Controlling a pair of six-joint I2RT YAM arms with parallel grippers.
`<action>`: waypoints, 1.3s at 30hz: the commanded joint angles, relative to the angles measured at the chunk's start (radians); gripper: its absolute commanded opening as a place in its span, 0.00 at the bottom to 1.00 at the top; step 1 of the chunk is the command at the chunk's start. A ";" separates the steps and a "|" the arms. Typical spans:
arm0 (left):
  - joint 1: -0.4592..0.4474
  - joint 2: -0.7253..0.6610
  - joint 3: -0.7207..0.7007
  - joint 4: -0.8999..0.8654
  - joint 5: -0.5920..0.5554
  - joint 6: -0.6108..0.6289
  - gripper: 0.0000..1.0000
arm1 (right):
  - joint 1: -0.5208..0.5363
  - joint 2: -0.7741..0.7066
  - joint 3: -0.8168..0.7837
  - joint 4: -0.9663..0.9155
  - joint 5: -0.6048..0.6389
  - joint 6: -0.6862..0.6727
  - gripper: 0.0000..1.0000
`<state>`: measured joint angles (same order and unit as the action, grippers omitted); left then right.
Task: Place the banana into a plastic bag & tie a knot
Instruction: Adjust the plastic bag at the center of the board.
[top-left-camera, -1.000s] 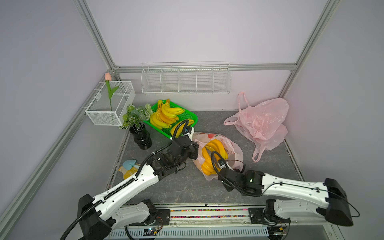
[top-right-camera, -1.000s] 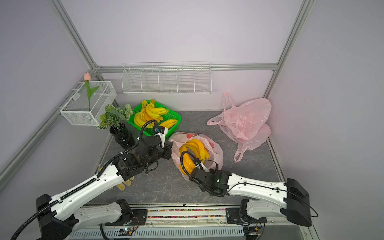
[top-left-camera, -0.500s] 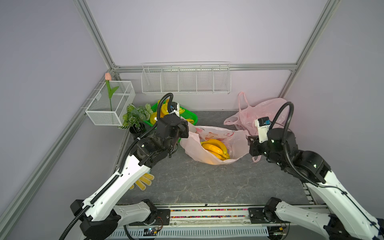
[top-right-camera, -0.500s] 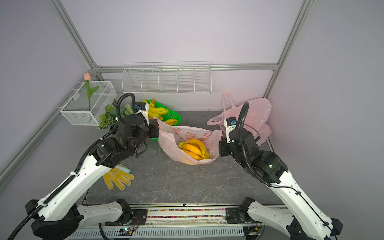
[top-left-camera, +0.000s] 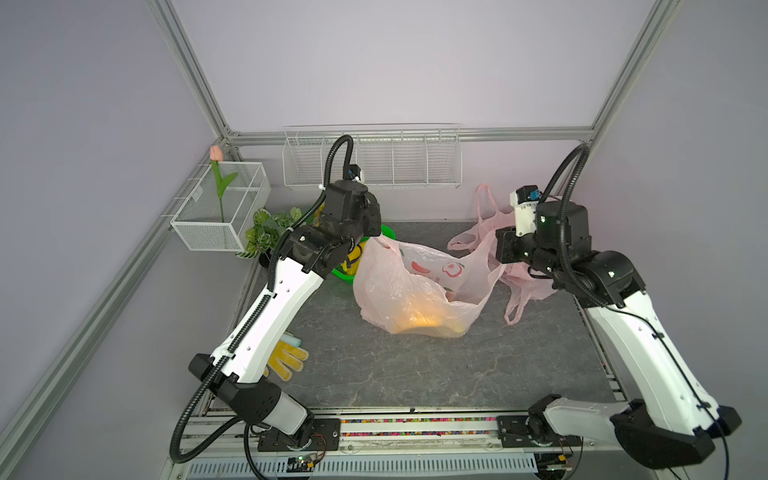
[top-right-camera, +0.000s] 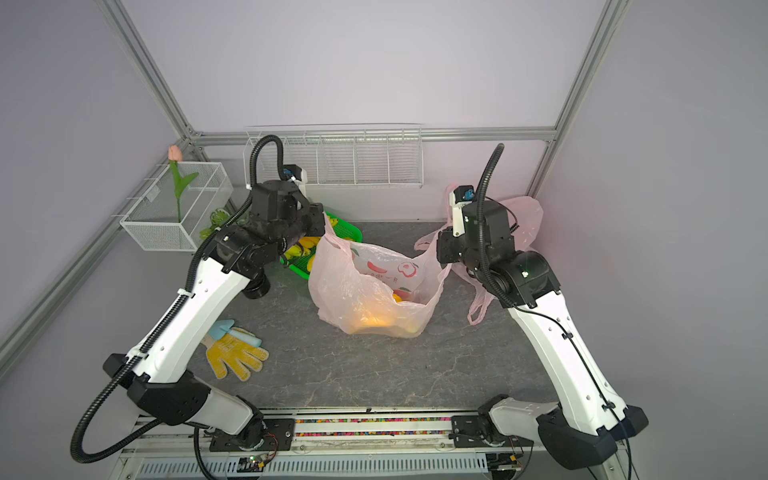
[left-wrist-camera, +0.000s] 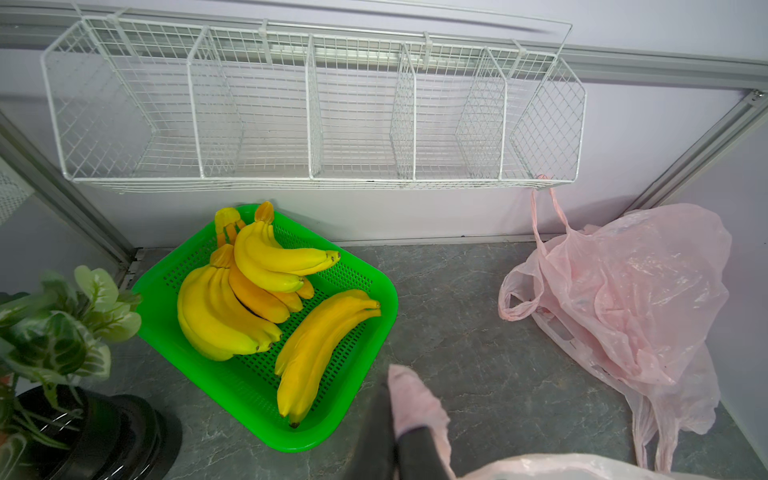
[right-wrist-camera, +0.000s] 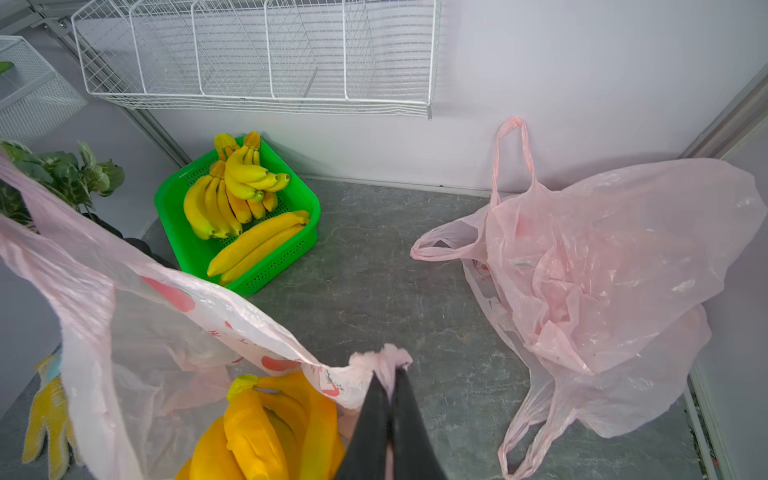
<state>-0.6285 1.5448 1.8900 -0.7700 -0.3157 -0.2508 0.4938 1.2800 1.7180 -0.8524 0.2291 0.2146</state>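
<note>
Both grippers are pinched fully shut, each on a bunched top end of the plastic bag (top-left-camera: 399, 286). The left gripper (left-wrist-camera: 392, 399) holds one end and the right gripper (right-wrist-camera: 388, 374) the other, so the bag hangs stretched between them with its mouth pulled wide. The banana bunch (right-wrist-camera: 266, 428) lies in the bottom of the bag, below and between the grippers.

A second ago both grippers were low over the bench (top-left-camera: 415, 374), close beside the slumped bag. They have since risen and drawn apart, and they stand higher than half a second ago.

A green basket (left-wrist-camera: 386, 316) lies beyond the left gripper. A second bag (right-wrist-camera: 602, 270) lies beyond the right gripper.
</note>
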 joint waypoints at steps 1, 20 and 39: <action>0.004 -0.038 0.011 -0.020 0.076 0.010 0.00 | -0.004 -0.039 -0.004 0.042 -0.051 -0.037 0.07; -0.007 -0.401 -0.745 0.218 0.386 -0.117 0.00 | 0.067 -0.393 -0.677 0.152 -0.250 -0.002 0.23; -0.075 -0.489 -0.743 0.140 0.384 -0.110 0.00 | 0.347 -0.254 -0.459 0.164 -0.195 -0.285 0.99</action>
<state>-0.6930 1.0813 1.1282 -0.5972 0.0826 -0.3489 0.7841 0.9829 1.3025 -0.8001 0.0441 0.0498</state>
